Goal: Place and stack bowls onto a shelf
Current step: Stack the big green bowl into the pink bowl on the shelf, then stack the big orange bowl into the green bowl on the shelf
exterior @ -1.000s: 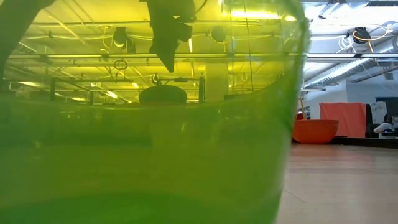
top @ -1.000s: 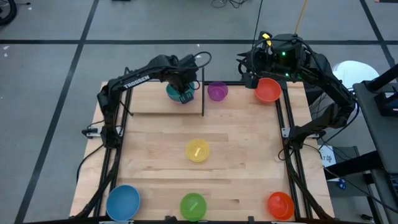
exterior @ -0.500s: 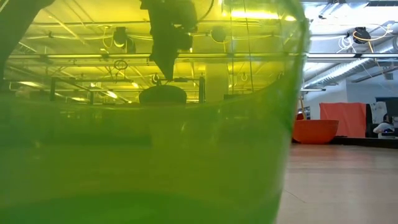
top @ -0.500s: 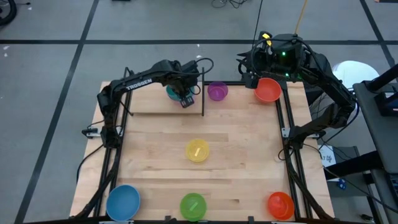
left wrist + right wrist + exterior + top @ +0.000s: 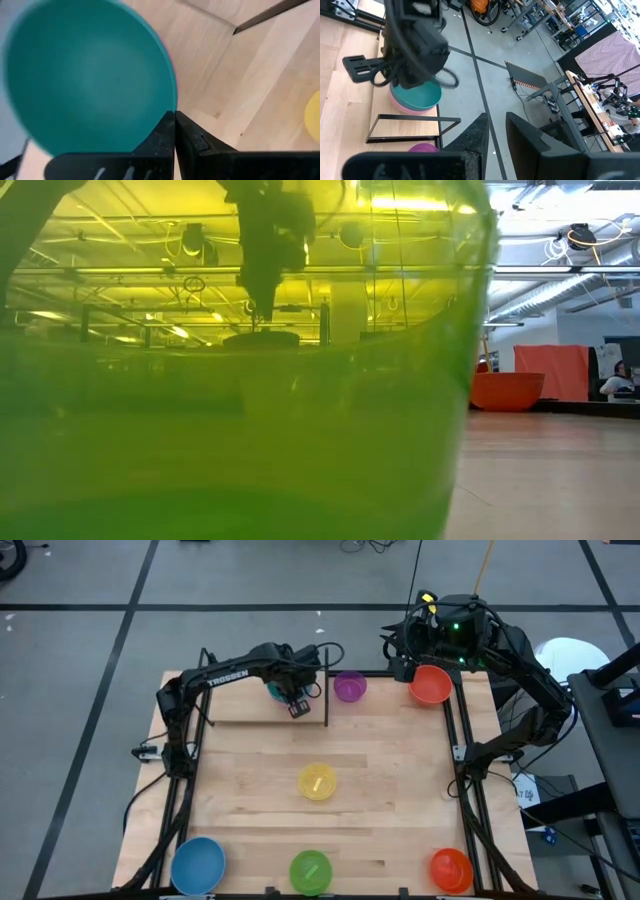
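The teal bowl sits nested in a pink bowl on the shelf, a light-wood plank with a black frame at the table's far left. My left gripper is shut and points down, with its tips at the teal bowl's near rim. In the low view the left gripper hangs just above the bowl. My right gripper is open and waits at the far right corner, over a red-orange bowl. The purple bowl stands just right of the shelf. My left gripper comes from above with its shut fingertips right beside the teal bowl's near rim. I cannot tell whether they touch it. The bowl rests in the pink bowl on the shelf.
On the tabletop stand a yellow bowl in the middle and, along the near edge, a blue bowl, a green bowl and an orange bowl. The green bowl fills most of the low view. The shelf's black upright stands between the teal and purple bowls.
My left gripper has come down toward the teal bowl and shifted a little toward the table's near edge, to the bowl's near rim. The teal bowl has sunk lower into the pink bowl; the other bowls have not moved.
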`<state>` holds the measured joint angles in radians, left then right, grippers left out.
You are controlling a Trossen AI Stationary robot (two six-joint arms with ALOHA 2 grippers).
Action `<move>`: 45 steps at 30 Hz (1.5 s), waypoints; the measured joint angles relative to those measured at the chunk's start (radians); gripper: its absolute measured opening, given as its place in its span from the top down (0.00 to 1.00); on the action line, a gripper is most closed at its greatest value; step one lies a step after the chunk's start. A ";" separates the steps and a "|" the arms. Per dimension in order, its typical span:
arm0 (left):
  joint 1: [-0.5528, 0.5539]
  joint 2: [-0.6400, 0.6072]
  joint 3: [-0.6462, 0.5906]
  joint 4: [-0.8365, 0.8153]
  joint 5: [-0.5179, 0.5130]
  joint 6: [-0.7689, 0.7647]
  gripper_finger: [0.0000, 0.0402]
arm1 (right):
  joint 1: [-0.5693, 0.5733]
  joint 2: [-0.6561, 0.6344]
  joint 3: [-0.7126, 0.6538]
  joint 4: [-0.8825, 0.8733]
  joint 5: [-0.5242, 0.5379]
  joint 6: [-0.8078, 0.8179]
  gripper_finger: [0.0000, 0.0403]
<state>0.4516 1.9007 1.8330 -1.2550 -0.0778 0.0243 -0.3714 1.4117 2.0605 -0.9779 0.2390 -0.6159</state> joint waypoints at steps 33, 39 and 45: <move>-0.021 -0.469 0.173 -0.317 0.025 -0.219 0.98 | -0.107 -0.029 -0.362 -0.368 0.144 0.420 0.85; -0.021 -0.480 0.173 -0.316 0.025 -0.216 0.98 | -0.249 -0.062 -0.552 -0.184 -0.064 0.473 0.85; -0.020 -0.481 0.173 -0.316 0.025 -0.200 0.98 | -0.409 -0.066 -0.628 -0.126 -0.196 0.516 0.85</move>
<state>0.4313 1.4193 2.0060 -1.5711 -0.0528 -0.1757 -0.7806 1.3459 1.4329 -1.1038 0.0434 -0.0996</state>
